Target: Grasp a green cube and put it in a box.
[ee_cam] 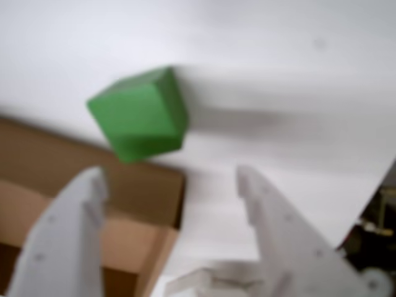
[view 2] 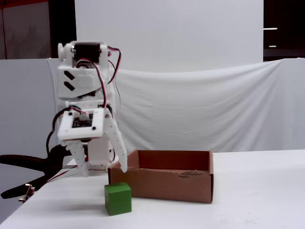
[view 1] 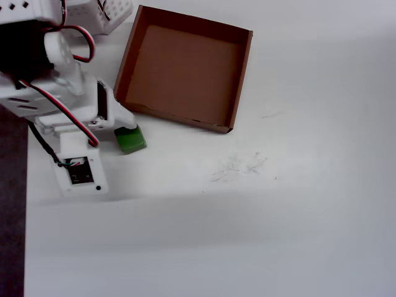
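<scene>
Cube not yet grasped, 0 steps done

The gripper [view 2: 102, 171] hangs spread wide above the green cube [view 2: 117, 198], which sits on the table [view 1: 247, 216] just beside the empty box [view 1: 185, 68]; grasping and placing both remain.

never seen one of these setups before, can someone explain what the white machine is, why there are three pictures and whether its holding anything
The white machine is a small robot arm with a two-finger claw. All three pictures show one moment from different cameras. One camera rides on the arm, so in the wrist view the two white fingers poke up from the bottom edge. The overhead view looks straight down, and the fixed view looks across the white table from the side. On the table sit a green cube and a shallow brown cardboard box, which looks empty from above. The cube lies just outside the box. The claw is open, above the cube, and holds nothing.
</scene>
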{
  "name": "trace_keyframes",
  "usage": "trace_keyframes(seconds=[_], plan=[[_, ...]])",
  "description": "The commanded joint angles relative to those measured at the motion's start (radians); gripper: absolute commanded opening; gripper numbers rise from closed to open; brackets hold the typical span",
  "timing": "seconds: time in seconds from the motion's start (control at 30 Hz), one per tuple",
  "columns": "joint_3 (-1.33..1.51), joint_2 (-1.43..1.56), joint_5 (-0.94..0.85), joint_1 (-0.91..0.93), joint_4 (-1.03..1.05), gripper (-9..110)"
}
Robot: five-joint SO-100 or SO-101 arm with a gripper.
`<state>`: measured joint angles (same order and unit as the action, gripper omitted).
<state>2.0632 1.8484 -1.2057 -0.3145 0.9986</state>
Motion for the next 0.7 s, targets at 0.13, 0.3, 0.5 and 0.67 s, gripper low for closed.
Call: trace_keyframes(seconds=[0.13, 0.3, 0.5, 0.67], plan=[[-0.118, -0.092, -0.026, -0.006, -0.035, 29], [-0.190, -0.166, -0.031, -0.006, -0.017, 29], [-0.242, -0.235, -0.032, -0.020, -0.029, 29], [-0.250, -0.258, -0.032, -0.051, -0.015, 29]])
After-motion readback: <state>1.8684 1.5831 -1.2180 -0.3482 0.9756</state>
